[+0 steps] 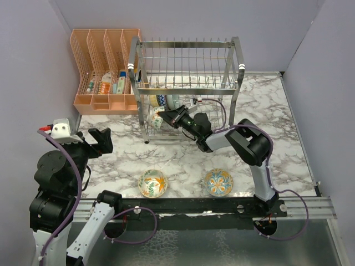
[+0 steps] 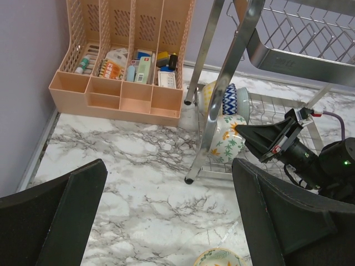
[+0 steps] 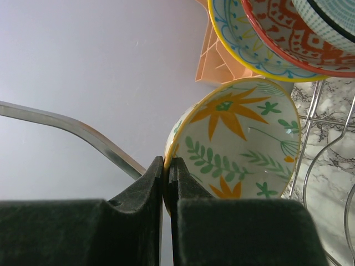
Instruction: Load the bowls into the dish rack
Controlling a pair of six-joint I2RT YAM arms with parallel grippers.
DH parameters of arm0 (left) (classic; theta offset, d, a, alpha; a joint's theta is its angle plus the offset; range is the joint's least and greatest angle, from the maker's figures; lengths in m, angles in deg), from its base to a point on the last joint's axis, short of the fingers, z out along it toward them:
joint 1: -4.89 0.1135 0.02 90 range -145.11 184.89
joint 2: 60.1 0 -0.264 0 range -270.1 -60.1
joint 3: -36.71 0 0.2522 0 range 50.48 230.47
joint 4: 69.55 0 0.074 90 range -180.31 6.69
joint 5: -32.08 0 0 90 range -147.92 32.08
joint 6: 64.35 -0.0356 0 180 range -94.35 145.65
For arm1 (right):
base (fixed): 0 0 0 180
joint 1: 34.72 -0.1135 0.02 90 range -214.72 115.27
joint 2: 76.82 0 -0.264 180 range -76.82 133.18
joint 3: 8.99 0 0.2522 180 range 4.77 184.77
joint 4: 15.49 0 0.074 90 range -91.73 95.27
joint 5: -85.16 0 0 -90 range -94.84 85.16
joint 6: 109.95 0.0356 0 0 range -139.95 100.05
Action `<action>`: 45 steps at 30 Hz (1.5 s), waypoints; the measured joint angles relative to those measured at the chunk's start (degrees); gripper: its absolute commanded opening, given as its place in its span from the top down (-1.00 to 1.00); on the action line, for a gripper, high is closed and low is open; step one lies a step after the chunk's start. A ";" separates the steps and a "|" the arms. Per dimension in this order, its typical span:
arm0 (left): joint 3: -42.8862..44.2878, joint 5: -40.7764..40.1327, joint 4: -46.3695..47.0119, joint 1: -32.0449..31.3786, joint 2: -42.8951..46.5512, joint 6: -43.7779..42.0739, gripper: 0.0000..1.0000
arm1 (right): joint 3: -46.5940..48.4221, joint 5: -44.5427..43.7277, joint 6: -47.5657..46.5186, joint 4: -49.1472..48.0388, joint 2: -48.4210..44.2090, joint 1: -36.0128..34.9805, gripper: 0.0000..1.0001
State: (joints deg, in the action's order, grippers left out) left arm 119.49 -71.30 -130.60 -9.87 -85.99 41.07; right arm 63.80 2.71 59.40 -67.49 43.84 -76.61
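The chrome wire dish rack (image 1: 186, 61) stands at the back centre. My right gripper (image 1: 171, 117) reaches into its lower tier, shut on the rim of a white bowl with orange flowers and green leaves (image 3: 238, 144), also seen in the top view (image 1: 157, 120) and left wrist view (image 2: 226, 142). Beside it in the rack stand a yellow-rimmed bowl (image 3: 249, 39), a red-patterned bowl (image 3: 288, 33) and a teal one (image 3: 333, 22). Two floral bowls (image 1: 152, 183) (image 1: 219, 182) sit on the marble near the front. My left gripper (image 1: 100, 141) is open and empty at the left.
A peach plastic slotted organizer (image 1: 105, 72) with small items stands at the back left, against the rack. Purple walls close in the left, back and right sides. A black rail (image 1: 199, 206) runs along the near table edge.
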 measured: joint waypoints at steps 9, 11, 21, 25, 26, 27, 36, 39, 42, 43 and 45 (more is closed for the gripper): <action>0.00 -0.17 -0.92 0.00 0.00 0.00 -0.99 | 1.16 0.04 -1.97 2.01 0.17 0.00 0.98; 0.00 -0.20 -0.96 0.00 0.00 0.00 -0.99 | 2.16 0.52 -2.73 3.02 0.22 0.00 0.98; 0.00 -0.33 -1.09 -0.31 0.00 0.00 -0.99 | 4.26 2.19 -4.09 4.24 1.31 0.00 0.98; 0.00 -0.59 -1.25 -0.39 0.02 0.00 -0.99 | 3.72 2.16 -4.28 4.09 1.27 0.00 0.98; 0.00 -0.63 -1.25 -0.39 0.02 0.00 -0.99 | 3.45 2.16 -4.52 4.09 1.25 0.00 0.98; 0.00 -0.66 -1.25 -0.48 0.02 0.02 -0.99 | 3.26 2.14 -4.72 4.42 1.20 0.00 0.98; 0.00 -0.79 -1.25 -0.48 0.02 0.02 -0.99 | 2.78 2.05 -9.14 8.94 -0.94 0.00 0.82; 0.00 -0.81 -1.25 -0.48 0.02 0.02 -0.99 | 2.80 1.99 -10.75 10.29 -1.51 0.02 0.67; 0.00 -0.81 -1.25 -0.48 0.02 0.02 -0.99 | 3.28 2.05 -12.00 10.93 -1.53 0.00 0.41; 0.00 -0.81 -1.25 -0.50 0.02 0.02 -0.99 | 3.50 2.14 -12.39 11.28 -1.53 0.02 0.34; 0.02 -0.83 -1.25 -0.55 0.02 0.02 -0.99 | 4.09 2.75 -12.92 11.82 -1.53 0.02 0.30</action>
State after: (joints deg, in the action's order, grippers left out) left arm 119.51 -72.14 -131.84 -10.42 -85.97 41.09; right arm 67.88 5.46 46.48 -55.66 42.31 -76.59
